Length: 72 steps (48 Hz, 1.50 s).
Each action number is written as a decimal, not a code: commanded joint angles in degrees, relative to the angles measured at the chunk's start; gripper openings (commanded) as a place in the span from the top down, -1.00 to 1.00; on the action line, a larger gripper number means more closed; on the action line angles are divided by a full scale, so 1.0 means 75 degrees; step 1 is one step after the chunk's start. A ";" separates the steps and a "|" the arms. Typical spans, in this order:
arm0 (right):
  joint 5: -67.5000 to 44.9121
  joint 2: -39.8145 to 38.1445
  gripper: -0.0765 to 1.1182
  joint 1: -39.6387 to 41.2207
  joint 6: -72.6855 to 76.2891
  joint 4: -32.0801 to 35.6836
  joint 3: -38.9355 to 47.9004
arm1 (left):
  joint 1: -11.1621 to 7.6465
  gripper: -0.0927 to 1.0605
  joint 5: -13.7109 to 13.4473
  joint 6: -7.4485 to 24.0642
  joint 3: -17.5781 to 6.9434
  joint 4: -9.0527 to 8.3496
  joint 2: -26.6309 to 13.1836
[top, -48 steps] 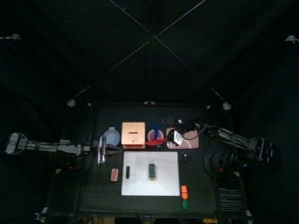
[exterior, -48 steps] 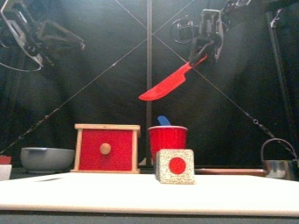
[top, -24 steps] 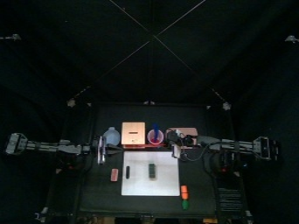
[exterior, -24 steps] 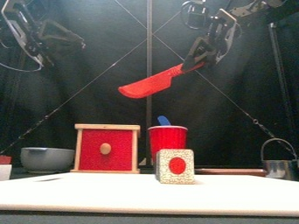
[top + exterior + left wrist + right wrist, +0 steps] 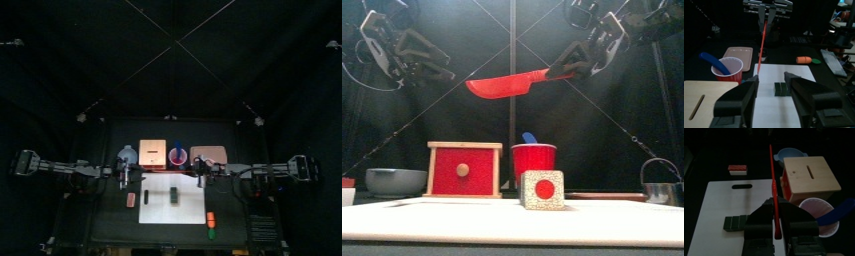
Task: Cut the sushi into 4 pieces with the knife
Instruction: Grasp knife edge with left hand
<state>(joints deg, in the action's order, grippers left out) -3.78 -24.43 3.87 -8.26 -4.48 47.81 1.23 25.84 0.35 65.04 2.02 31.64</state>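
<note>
The dark green sushi roll [image 5: 175, 194] lies whole on the white cutting board [image 5: 191, 183]; from the front I see its speckled end with a red centre [image 5: 543, 190]. My right gripper [image 5: 587, 64] is shut on the handle of the red knife [image 5: 509, 83], held high above the board with the blade nearly level and pointing left. In the right wrist view the knife [image 5: 772, 183] runs out over the board [image 5: 724, 203], with the roll [image 5: 734, 223] off to one side. My left gripper [image 5: 771, 78] is open, high up, with the roll [image 5: 781, 88] seen between its jaws.
Behind the board stand a blue-grey bowl [image 5: 128, 154], the wooden box [image 5: 151, 151], a red cup [image 5: 533, 158] with a blue knife [image 5: 711, 58], and the pink tray [image 5: 209, 155]. A red-and-white toy [image 5: 131, 199] lies left of the board, a carrot [image 5: 211, 219] right. A metal cutter [image 5: 659, 190] sits far right.
The right arm has swung the red knife leftward over the board and levelled the blade. The left gripper has moved a little toward the board.
</note>
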 commanded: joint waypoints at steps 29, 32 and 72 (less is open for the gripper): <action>-0.0457 -0.0047 0.67 -0.0129 -0.0035 0.0129 0.0105 | 0.0410 -0.76 0.1758 0.0023 -0.0668 -0.0328 -0.2039; -0.0469 -0.0035 0.67 -0.0129 -0.0035 0.0141 0.0105 | 0.0410 -0.72 0.1758 0.0023 -0.0703 -0.0340 -0.2109; -0.0926 -0.0035 0.68 -0.0152 0.0000 0.0105 0.0387 | 0.0434 0.48 0.2203 0.0023 -0.1125 -0.0961 -0.2801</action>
<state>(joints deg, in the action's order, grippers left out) -9.67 -24.17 2.90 -8.35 -3.52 51.42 4.39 40.78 0.70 59.24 -4.66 11.60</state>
